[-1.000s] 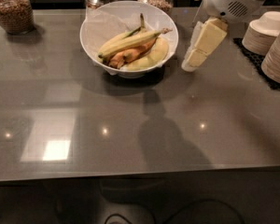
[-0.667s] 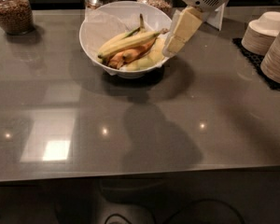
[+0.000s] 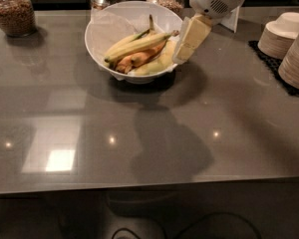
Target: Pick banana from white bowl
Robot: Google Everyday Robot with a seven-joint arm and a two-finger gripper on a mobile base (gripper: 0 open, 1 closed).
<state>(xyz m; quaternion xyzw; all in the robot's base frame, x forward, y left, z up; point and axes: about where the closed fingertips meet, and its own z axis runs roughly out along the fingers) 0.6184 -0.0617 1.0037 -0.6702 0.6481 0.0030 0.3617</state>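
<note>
The white bowl (image 3: 102,31) stands at the back middle of the grey table, lined with crinkled white paper. In it lies the long, slim, pale yellow-green banana (image 3: 137,46), running from lower left to upper right, its thin brownish stem toward the right rim. A shorter orange-brown banana (image 3: 139,59) lies under it and a fat pale yellow banana (image 3: 157,64) sits at the front right. My gripper (image 3: 182,56) hangs from the white arm at the bowl's right rim, its cream fingers pointing down-left, just right of the long banana's stem end. It holds nothing.
Stacks of beige ribbed bowls (image 3: 288,36) stand on a black mat at the right edge. Glass jars (image 3: 12,11) of dry goods line the back, one at the far left and two behind the bowl. The table's front edge (image 3: 139,185) runs across the lower part of the view.
My gripper has moved left from beside the bowl toward its right rim, and now hangs over the rim near the bananas. The bananas have not moved.
</note>
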